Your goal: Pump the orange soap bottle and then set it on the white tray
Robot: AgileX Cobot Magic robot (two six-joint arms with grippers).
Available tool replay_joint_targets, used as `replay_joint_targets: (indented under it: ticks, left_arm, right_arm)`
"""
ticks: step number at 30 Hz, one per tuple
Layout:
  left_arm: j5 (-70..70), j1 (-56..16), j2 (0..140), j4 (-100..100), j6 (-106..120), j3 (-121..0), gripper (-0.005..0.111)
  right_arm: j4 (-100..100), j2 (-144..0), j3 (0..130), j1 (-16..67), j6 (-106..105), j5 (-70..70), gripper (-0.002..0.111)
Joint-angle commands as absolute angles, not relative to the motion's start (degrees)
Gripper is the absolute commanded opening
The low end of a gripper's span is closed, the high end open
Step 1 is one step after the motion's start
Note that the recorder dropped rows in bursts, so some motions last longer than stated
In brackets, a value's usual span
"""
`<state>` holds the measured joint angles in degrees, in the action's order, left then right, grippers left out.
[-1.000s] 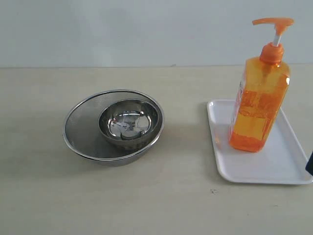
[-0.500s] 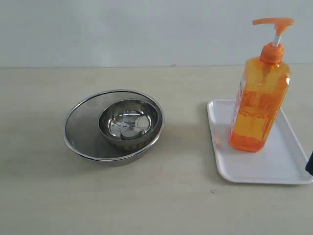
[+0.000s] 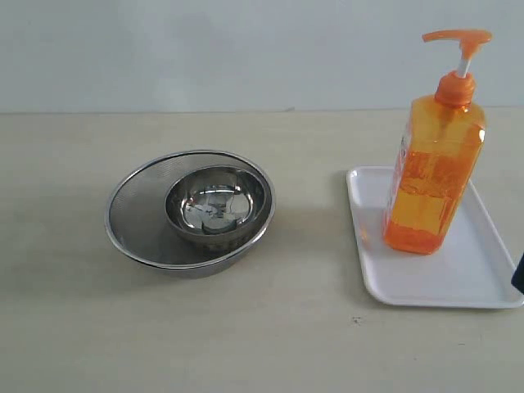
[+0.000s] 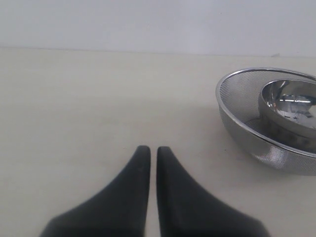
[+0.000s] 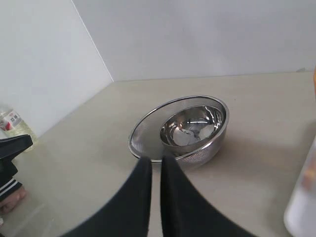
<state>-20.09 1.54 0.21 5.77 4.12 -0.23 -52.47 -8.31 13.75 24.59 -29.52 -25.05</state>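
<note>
The orange soap bottle (image 3: 432,160) stands upright on the white tray (image 3: 409,282) at the right of the exterior view, pump head raised on its white stem. No gripper touches it. A dark bit of the right arm shows at that view's right edge. My left gripper (image 4: 153,150) is shut with nothing between its fingers, well above bare table. My right gripper (image 5: 156,162) is shut too and holds nothing. In the right wrist view only a blurred white and orange sliver of the tray and bottle (image 5: 306,197) shows at the frame edge.
A steel mesh bowl (image 3: 135,217) with a smaller steel bowl (image 3: 217,203) inside it sits left of the tray. Both wrist views see the mesh bowl (image 4: 237,106) (image 5: 143,131). A pale wall runs behind the table.
</note>
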Motion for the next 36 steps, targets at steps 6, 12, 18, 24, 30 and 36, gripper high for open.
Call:
replay_joint_targets:
  ticks: [6,12,18,24,30,36]
  left_arm:
    - [-19.77,1.68,0.0,5.6,3.89,0.0,0.005]
    - [-19.77,1.68,0.0,5.6,3.89,0.0,0.005]
    - [-19.77,1.68,0.0,5.6,3.89,0.0,0.005]
    - [-19.77,1.68,0.0,5.6,3.89,0.0,0.005]
    - [-19.65,1.68,0.0,5.6,3.89,0.0,0.005]
    - [-19.65,1.68,0.0,5.6,3.89,0.0,0.005]
  right_arm:
    - [-52.28,-7.97,13.68,24.54,-29.65,-25.08,0.003]
    - [-51.9,-7.84,13.68,23.55,-30.0,-24.28,0.003]
    - [-51.9,-5.91,13.68,15.5,-31.33,-23.7,0.003]
    - [-51.9,-5.81,13.68,8.2,-32.05,-21.16,0.003]
    - [-51.9,-5.81,13.68,3.23,-32.05,-20.6,0.003]
    - [-51.46,-5.69,13.68,2.48,-34.84,-21.24,0.003]
